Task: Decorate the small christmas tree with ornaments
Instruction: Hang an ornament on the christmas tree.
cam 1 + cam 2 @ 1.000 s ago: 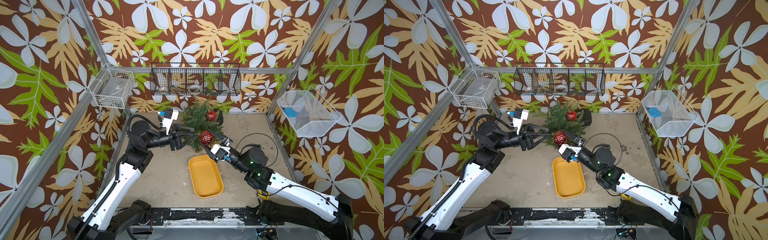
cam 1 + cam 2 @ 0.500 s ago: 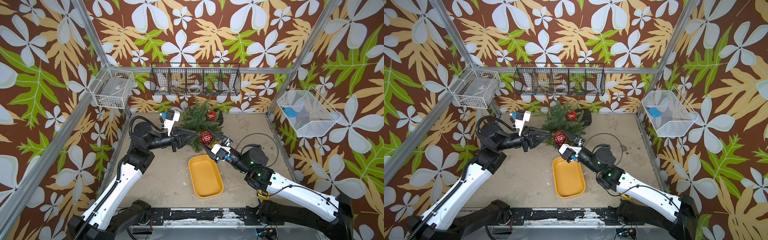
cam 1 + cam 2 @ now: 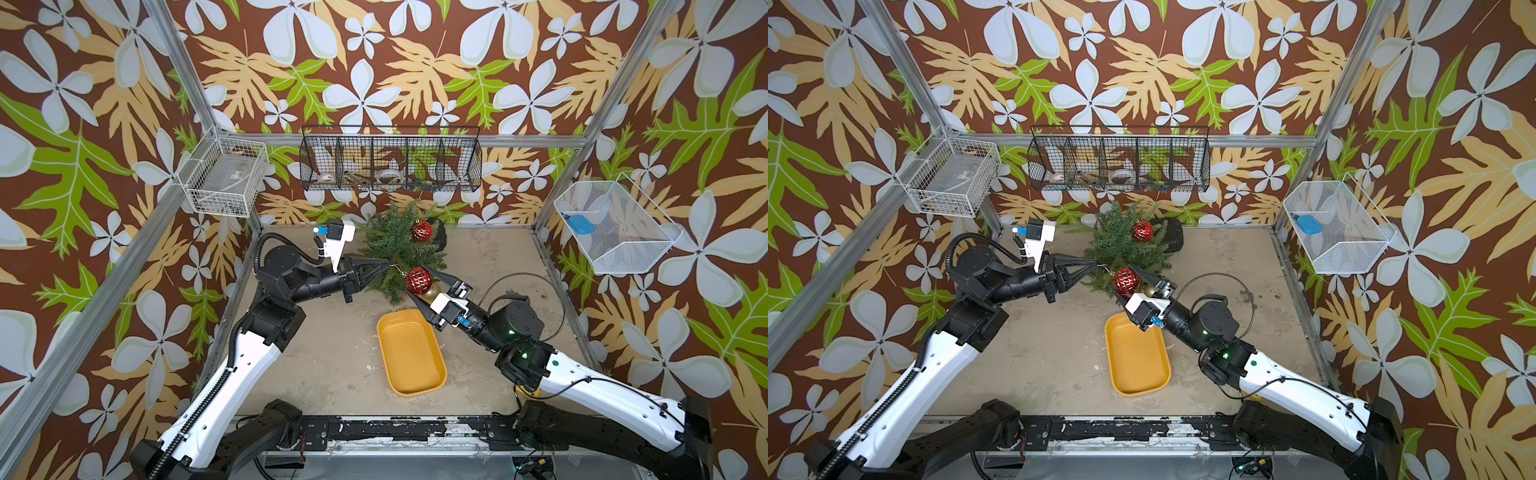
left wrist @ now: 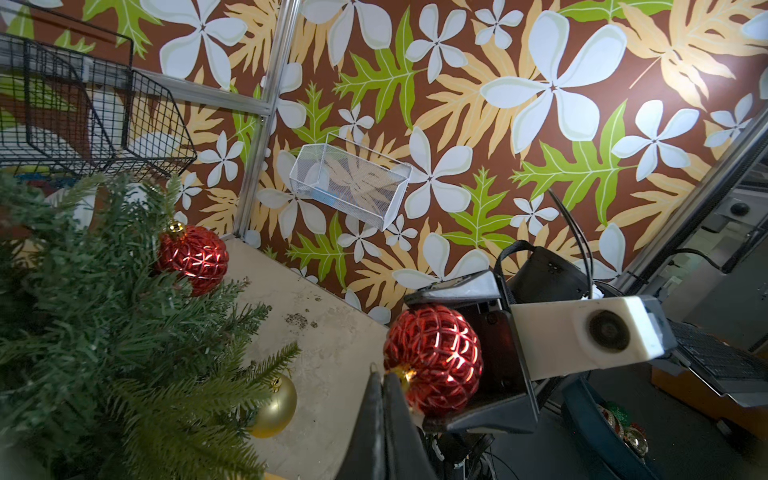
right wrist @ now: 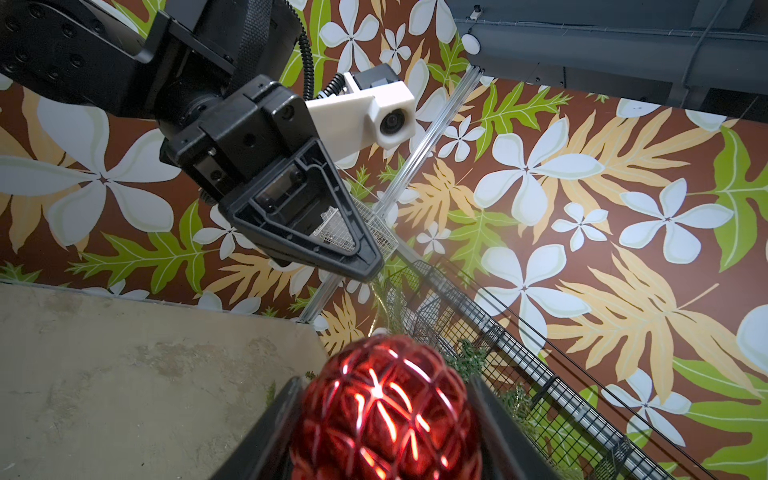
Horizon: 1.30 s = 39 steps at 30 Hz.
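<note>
While the left claw had its 2 jaws pressed together at the gold cap of a red bauble, the bauble's thin loop poked out right at their tip, though whether it was pinched could not be told. The right claw was clamped on that same bauble, with 1 finger on each side, and held it in the air against the near edge of the small tree. A gold bauble hung from a low branch just beside the held one, and a 2nd red bauble hung higher up on the tree's far side. The tree stood at the back of the table, under a black wire basket. A yellow tray lay on the table nearer the front, close to the right arm.
</note>
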### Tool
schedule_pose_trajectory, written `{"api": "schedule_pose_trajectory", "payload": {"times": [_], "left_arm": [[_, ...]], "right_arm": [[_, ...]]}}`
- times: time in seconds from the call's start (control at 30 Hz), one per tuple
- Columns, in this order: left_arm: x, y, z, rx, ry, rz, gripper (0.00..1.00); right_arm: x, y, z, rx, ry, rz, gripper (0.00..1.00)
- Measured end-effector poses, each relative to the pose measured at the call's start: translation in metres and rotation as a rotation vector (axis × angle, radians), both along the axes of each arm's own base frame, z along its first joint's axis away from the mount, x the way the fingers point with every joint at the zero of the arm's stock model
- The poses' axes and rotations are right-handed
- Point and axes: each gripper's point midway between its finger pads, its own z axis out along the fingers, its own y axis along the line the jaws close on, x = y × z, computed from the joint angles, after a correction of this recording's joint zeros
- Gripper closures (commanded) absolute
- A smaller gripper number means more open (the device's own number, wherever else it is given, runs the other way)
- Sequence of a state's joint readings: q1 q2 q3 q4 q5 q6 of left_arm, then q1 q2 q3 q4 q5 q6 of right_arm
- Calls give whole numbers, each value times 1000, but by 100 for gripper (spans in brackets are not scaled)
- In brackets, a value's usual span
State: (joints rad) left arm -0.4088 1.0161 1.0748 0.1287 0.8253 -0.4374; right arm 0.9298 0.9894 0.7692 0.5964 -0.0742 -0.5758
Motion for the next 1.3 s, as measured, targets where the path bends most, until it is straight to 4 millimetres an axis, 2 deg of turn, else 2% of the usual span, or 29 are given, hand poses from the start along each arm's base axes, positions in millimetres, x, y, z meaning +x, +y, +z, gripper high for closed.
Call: {"api": "schedule_pose_trajectory", "payload": {"times": [0.3, 0.7, 1.0, 1.3], "left_arm": [[10, 4, -13, 51, 5, 66, 100], [14, 10, -51, 126, 63, 118, 100], [18, 13, -71, 152, 93, 148, 100], [21, 15, -73, 160, 81, 169, 100]], "right_arm": [[4, 5, -14, -19, 34, 1, 57], [15, 10, -28, -43, 64, -23, 58], [25, 8, -37, -59, 91, -47, 59], [30, 10, -50, -79, 124, -53, 59]]}}
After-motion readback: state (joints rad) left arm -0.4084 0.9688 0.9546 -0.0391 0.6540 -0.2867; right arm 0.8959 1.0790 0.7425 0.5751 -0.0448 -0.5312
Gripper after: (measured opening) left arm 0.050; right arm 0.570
